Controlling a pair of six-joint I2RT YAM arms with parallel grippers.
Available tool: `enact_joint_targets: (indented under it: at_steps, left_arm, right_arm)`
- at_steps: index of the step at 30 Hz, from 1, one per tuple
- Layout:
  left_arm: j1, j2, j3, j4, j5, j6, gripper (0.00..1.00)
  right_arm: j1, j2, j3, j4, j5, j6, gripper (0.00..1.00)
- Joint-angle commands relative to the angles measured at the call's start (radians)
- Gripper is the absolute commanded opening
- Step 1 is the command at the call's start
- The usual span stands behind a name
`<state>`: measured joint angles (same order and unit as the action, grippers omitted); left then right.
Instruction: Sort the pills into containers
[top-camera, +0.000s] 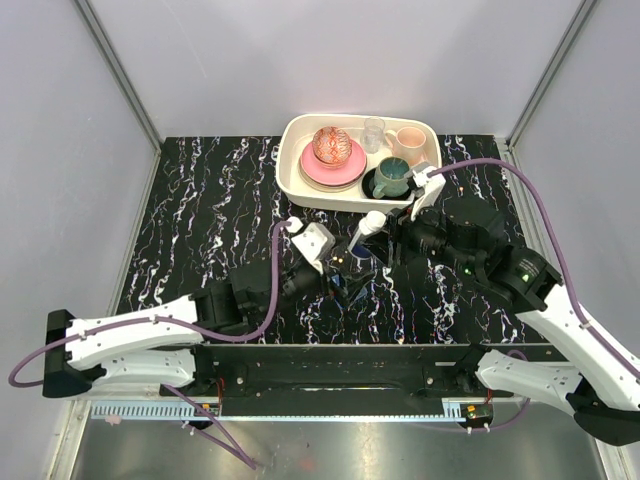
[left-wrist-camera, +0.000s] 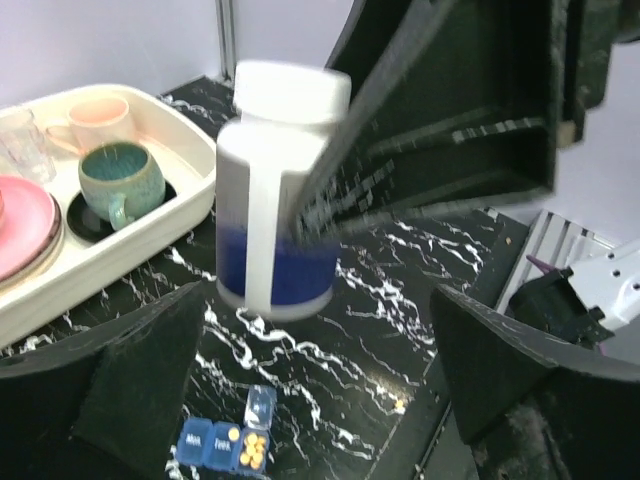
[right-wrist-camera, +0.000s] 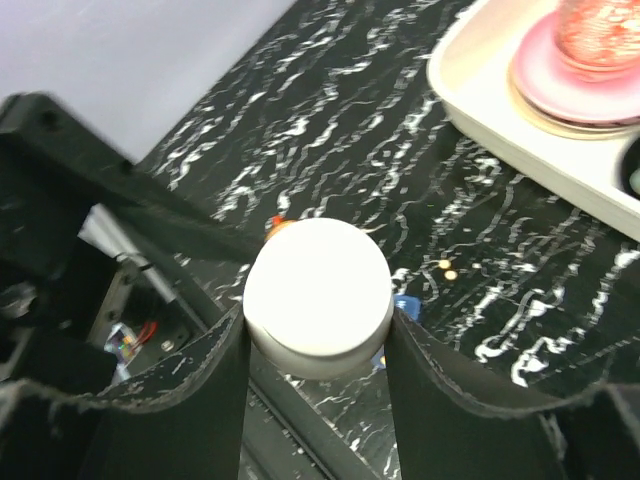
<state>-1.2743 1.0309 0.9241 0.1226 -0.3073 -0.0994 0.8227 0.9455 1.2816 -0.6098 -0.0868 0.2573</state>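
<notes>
My right gripper (right-wrist-camera: 318, 330) is shut on a white pill bottle (right-wrist-camera: 318, 295) with a blue label (left-wrist-camera: 275, 270), and its cap faces the wrist camera. In the top view the bottle (top-camera: 370, 225) sits at mid-table, tilted, in the right gripper (top-camera: 378, 238). A blue translucent pill box (left-wrist-camera: 225, 445) lies on the table below my left gripper (left-wrist-camera: 320, 400); one lid is open and that cell holds several orange pills. The left gripper (top-camera: 338, 278) is open and empty. Loose orange pills (right-wrist-camera: 445, 268) lie on the table. A bit of orange (right-wrist-camera: 277, 224) shows behind the cap.
A white tray (top-camera: 300, 185) at the back holds a pink plate (top-camera: 333, 165), a teal mug (top-camera: 392, 176), a pink cup (top-camera: 408, 142) and a clear glass (top-camera: 374, 132). One loose pill (left-wrist-camera: 398, 405) lies near the table's front edge. Both arms crowd the middle.
</notes>
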Motion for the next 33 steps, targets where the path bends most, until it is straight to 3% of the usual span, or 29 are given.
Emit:
enact_joint_targets:
  at_steps: [1,7,14,22,33]
  left_arm:
    - [0.003,-0.084,-0.073,-0.015,-0.021,-0.097,0.99]
    - [0.003,-0.285,-0.266,-0.023,-0.088,-0.264,0.99]
    - [0.003,-0.44,-0.413,-0.031,-0.159,-0.37,0.99]
    - [0.003,-0.437,-0.444,-0.051,-0.193,-0.396,0.99]
    - [0.003,-0.453,-0.493,-0.049,-0.231,-0.427,0.99]
  right_arm:
    - [0.001,-0.013,-0.031,0.054,0.231,0.011,0.0]
    - [0.0,0.019,-0.238,0.229,0.536,0.025,0.0]
    - [0.0,0.145,-0.505,0.643,0.746,0.045,0.0]
    - [-0.007,0.295,-0.734,1.134,0.874,-0.006,0.0]
    - [-0.039,0.611,-0.748,1.383,0.861,-0.021,0.0]
